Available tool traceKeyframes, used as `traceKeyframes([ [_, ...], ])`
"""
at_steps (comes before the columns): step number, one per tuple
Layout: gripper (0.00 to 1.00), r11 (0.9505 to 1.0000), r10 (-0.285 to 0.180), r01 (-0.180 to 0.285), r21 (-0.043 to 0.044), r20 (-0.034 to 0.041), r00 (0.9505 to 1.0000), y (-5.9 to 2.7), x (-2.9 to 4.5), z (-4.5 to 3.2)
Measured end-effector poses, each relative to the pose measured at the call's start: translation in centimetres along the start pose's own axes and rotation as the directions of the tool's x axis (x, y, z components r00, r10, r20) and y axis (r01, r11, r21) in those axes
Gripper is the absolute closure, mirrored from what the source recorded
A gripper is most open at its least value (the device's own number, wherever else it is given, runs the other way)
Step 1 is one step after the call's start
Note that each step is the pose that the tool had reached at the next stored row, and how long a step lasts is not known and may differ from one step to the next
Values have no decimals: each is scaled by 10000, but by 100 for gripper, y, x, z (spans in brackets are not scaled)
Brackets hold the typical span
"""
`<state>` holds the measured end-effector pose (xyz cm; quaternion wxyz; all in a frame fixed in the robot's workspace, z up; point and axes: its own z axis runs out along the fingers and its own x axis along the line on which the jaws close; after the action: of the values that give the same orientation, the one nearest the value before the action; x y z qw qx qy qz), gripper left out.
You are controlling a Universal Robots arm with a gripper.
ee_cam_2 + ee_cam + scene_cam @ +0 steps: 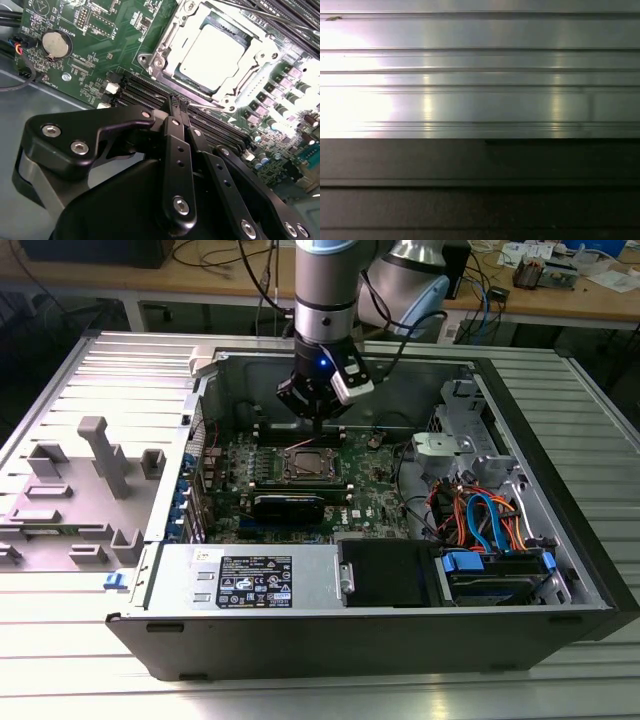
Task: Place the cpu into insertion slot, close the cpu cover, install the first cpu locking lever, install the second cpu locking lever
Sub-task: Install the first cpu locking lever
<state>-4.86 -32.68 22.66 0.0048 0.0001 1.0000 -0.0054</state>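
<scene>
I work at a table [320, 702] of pale grey metal, its grooves running straight across the exterior view. Light glares white off it along the near edge. On it, at the exterior view's left, stand grey plastic fixtures [100, 455]. Beyond my table runs a wooden bench [200, 278] on white legs [131, 312], strewn with cables [225, 255] and small parts; under it all is dark. In the first wrist view, ribbed metal [480, 75] shines, brightest toward one side, and borders a dark band [480, 200].
</scene>
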Motion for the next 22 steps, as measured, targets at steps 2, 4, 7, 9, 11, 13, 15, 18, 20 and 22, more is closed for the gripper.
traceKeyframes([
  [2, 89, 10000, 1, -1, 2, 10, 10000, 0, -5, 9],
  [4, 89, 10000, 1, -1, 2, 19, 10000, 0, -6, 19],
  [7, 89, 10000, -2, 2, 3, 48, 10000, 0, -8, 44],
  [9, 89, 10000, 0, 0, 3, 59, 10000, 1, -8, 63],
  [11, 89, 10000, 1, -1, 4, 59, 10000, 1, -8, 79],
  [13, 89, 10000, 2, -2, 4, 59, 10000, 1, -9, 92],
  [15, 89, 10000, -6, 6, 4, 59, 10000, 1, -14, 100],
  [18, 89, 10000, -6, 6, 5, 59, 10000, 1, -26, 114],
  [20, 89, 10000, -5, 5, 9, 58, 10000, 0, -31, 125],
  [22, 89, 10000, -5, 5, 5, 60, 10000, 1, -35, 140],
])
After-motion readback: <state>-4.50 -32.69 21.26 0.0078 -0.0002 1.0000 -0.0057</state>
